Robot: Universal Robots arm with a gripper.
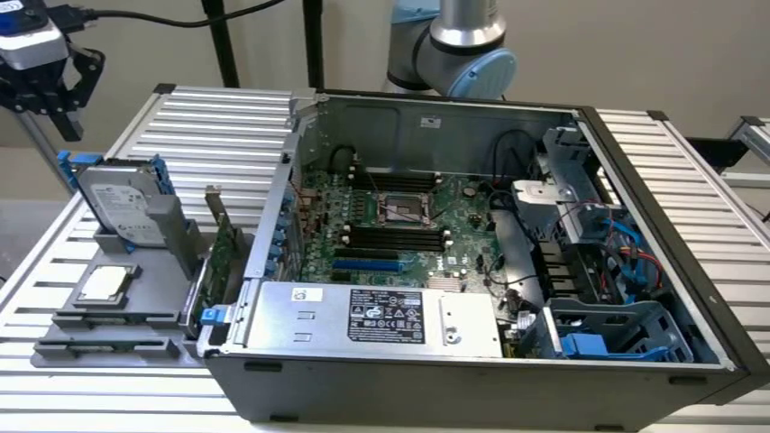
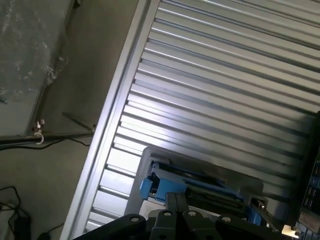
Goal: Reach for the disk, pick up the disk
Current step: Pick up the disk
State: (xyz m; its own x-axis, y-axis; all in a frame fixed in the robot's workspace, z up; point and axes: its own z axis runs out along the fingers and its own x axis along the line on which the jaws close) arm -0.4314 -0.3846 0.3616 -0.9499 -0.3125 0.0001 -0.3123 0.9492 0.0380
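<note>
Gripper position: the gripper [image 1: 58, 115] is seen in the upper left of the exterior view's frame, raised above the worktop [image 1: 673, 180] and pointing down.
Jaws: clenched together, with nothing grasped between them; in the wrist view the gripper [image 2: 176, 200] is seen with its two fingers side by side.
Disk location: the disk [image 1: 121, 203] is found at the exterior view's left, below and slightly right of the gripper, outside the computer case [image 1: 481, 379].
Disk attitude: it is stood on edge and tilted, white label facing the camera, with its blue carrier visible along the top edge.
Disk support: its lower edge is seated in a grey holder [image 1: 121, 244] placed on the worktop.
Clearance: the gripper and the disk are apart; no contact is seen.
Wrist view: the disk [image 2: 210, 195] is seen edge-on just beyond the fingertips, inside the holder [image 2: 145, 160], with the slatted worktop [image 2: 225, 75] behind it.
Neighbouring items: a small square silver chip [image 1: 103, 284] is laid flat on the grey tray in front of the disk.
Case interior: a silver power supply box [image 1: 385, 316] with a black label is noted at the front of the open case.
Arm: the arm [image 1: 463, 41] is seen at the upper centre, behind the case.
</note>
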